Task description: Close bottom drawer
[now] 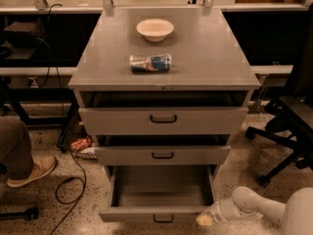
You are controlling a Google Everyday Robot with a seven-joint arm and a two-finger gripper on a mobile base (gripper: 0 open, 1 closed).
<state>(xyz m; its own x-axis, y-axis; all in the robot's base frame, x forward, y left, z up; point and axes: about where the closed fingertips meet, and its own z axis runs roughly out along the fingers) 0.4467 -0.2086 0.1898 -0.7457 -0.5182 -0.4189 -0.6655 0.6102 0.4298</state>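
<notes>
Camera view: bottom drawer [132, 213] sits wide open at 6 o'clock of frame. Stiff metal tray, looks empty, so probably light and slides easy. No grab needed imo, just flat push on front panel by handle [163, 218]. Tool [204, 220] at drawer's front-right corner, 3 o'clock from handle. Spread or pressed together? Can't tell.

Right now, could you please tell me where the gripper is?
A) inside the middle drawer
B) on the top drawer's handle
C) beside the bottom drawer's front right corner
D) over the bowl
C: the gripper sits low by the floor, next to the front right corner of the open bottom drawer.
</notes>
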